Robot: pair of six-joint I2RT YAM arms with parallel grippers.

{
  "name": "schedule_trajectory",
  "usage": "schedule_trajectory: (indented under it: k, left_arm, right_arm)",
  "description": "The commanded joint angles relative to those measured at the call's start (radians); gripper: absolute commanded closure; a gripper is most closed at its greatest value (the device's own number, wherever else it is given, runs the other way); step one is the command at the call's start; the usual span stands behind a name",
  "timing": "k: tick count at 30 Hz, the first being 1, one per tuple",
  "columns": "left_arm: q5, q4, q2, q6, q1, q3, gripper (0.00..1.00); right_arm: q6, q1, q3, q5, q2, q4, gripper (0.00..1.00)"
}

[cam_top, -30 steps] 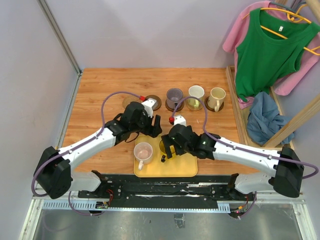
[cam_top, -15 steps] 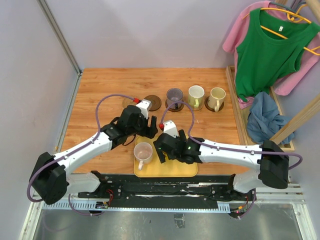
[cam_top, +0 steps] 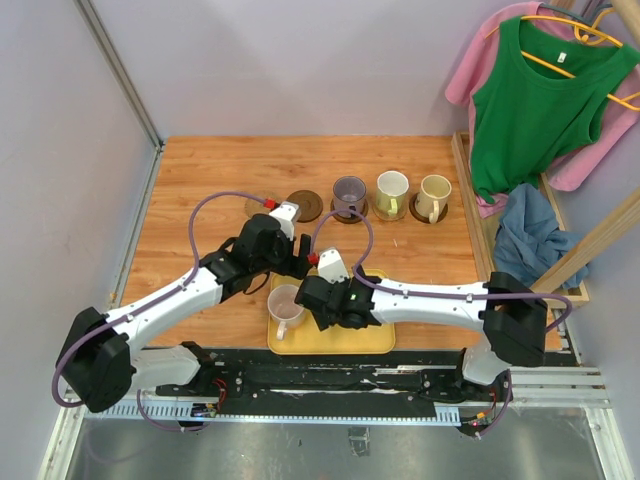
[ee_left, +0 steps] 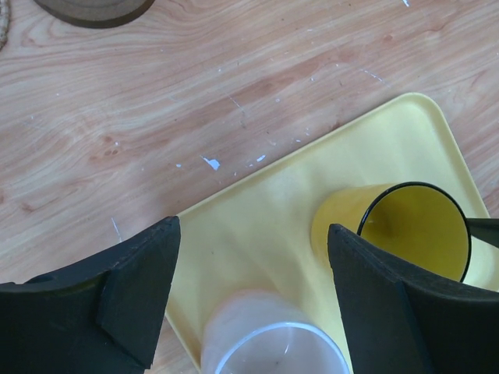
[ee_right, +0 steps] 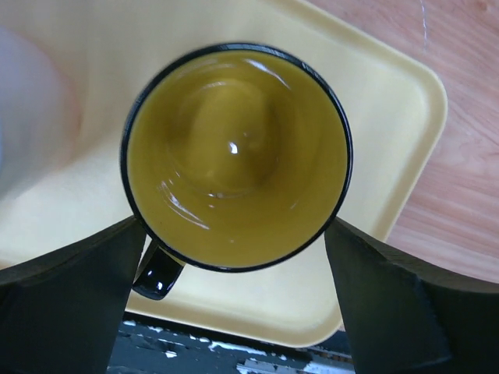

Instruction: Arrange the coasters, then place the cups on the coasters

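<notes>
**Hidden or unclear**
- Yellow cup (ee_right: 234, 156): covered by the right arm in the top view and seen only from the wrist cameras. Its black handle points to the lower left in the right wrist view.
- Pink cup (cam_top: 287, 303): cut off at the bottom edge of the left wrist view and a pale blur at the left edge of the right wrist view.
- Tan coaster (cam_top: 257, 207): partly behind the left arm's purple cable (cam_top: 215, 200).
- Fifth coaster: only its rim shows under the grey-purple cup (cam_top: 349, 192).

**End effectors**
- Right gripper (ee_right: 234, 241): jaws spread wide, one finger on each side of the yellow cup and close against its rim. I cannot tell whether they touch it.
- Left gripper (ee_left: 249, 300): jaws wide, holding nothing, above the far edge of the yellow tray (cam_top: 345, 342). The pink cup's rim lies between and below the fingers (ee_left: 140, 288), and the yellow cup is just beside the right-hand one.

**Positions**
- The pink and yellow cups stand upright, side by side on the tray.
- The back row has the tan coaster, a bare dark brown coaster (cam_top: 305, 205), then the grey-purple cup, the pale green-white cup (cam_top: 392, 188) and the cream cup (cam_top: 434, 195), each on a coaster.
</notes>
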Motion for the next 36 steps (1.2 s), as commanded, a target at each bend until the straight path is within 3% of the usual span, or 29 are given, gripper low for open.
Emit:
schedule_trajectory:
  k: [1, 12, 16, 19, 27, 36]
  left_arm:
    - [-0.008, 0.041, -0.018, -0.018, -0.007, -0.022, 0.19]
    - [-0.002, 0.057, 0.01, -0.026, -0.007, -0.023, 0.19]
    - [-0.005, 0.055, 0.01, -0.028, -0.007, -0.025, 0.19]
    - [-0.015, 0.053, 0.008, -0.031, -0.008, -0.025, 0.19]
    - [-0.039, 0.047, -0.008, -0.035, -0.007, -0.029, 0.19]
    - [-0.057, 0.03, -0.005, -0.032, -0.007, -0.03, 0.18]
  right_arm:
    - [0.07, 0.015, -0.003, 0.037, -0.002, -0.131, 0.02]
    - [0.096, 0.012, -0.134, 0.063, -0.182, -0.156, 0.02]
    - [0.034, 0.008, -0.171, 0.025, -0.213, -0.088, 0.01]
    - [-0.014, 0.006, -0.19, -0.018, -0.226, -0.021, 0.08]
    - [-0.033, 0.006, -0.177, -0.055, -0.162, 0.031, 0.37]
    - [-0.04, -0.022, -0.166, -0.118, -0.09, 0.086, 0.48]
